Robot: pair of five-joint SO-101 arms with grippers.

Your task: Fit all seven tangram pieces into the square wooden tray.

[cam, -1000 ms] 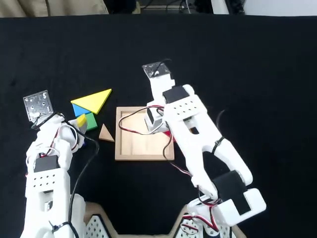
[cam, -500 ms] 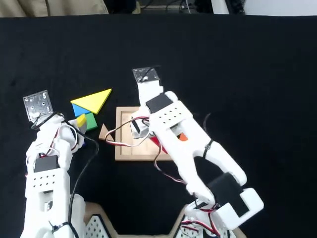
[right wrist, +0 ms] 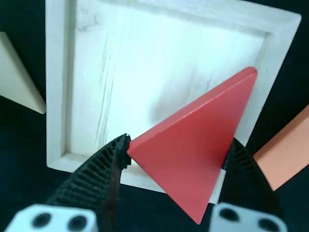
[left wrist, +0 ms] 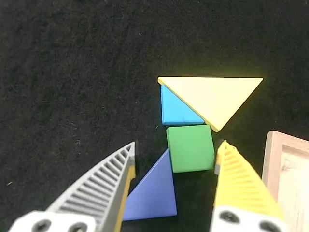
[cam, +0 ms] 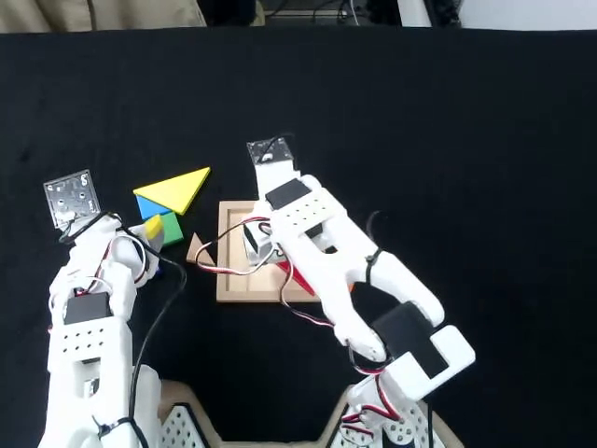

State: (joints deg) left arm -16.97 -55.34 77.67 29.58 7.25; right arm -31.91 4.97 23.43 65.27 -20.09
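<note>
Black cloth covers the surface, and the square wooden tray (cam: 225, 275) lies flat near its middle. The right arm (cam: 322, 247) leans over the tray, and its jaws pinch the red triangle (right wrist: 193, 164) from two opposite sides, one black finger against each. The piece hangs tilted rather than flat. One tip rises above the tray's floor close to a corner and the opposite tip points out past the rim, so its long axis crosses that rim at a slant.

An orange piece (right wrist: 285, 154) lies on the cloth just outside the tray there (only a slice of it shows). Just beside the tray's opposite rim rests a small wood-coloured triangle (cam: 195, 248).

Farther from the tray on that side sits a cluster. The yellow triangle (left wrist: 212, 96) has its long edge turned away from the left arm (cam: 89, 317) and its square corner pointing back toward it. A light blue triangle (left wrist: 177, 108) touches one of its short edges. The green square (left wrist: 189, 147) and an indigo triangle (left wrist: 152, 193) lie between the left jaws, which are spread wide and grip neither piece.
</note>
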